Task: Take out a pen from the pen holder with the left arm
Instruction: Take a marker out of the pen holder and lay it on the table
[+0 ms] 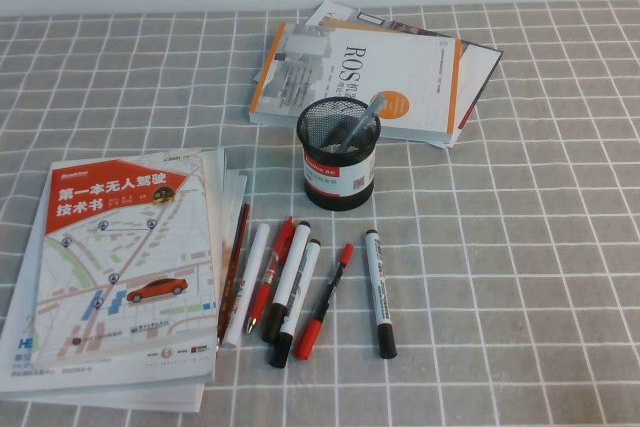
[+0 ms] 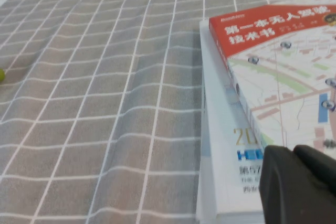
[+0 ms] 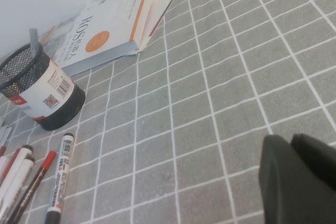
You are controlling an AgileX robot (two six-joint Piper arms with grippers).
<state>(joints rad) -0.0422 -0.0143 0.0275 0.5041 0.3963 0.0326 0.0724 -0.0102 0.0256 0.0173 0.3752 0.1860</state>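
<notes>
The black mesh pen holder [image 1: 338, 157] stands upright in the middle of the checked cloth, and a grey pen [image 1: 362, 119] leans in it with its tip above the rim. The right wrist view also catches the holder [image 3: 39, 90] and the pen [image 3: 33, 40]. No arm shows in the high view. My left gripper [image 2: 293, 153] is shut and empty, low over the near corner of the red map book [image 2: 273, 77], far from the holder. My right gripper [image 3: 291, 142] is also shut and empty, over bare cloth to the holder's right.
Several pens and markers [image 1: 300, 287] lie side by side in front of the holder, a black marker [image 1: 379, 292] rightmost. The red map book stack [image 1: 120, 257] lies at the front left. A white ROS book [image 1: 370, 72] on other books lies behind the holder.
</notes>
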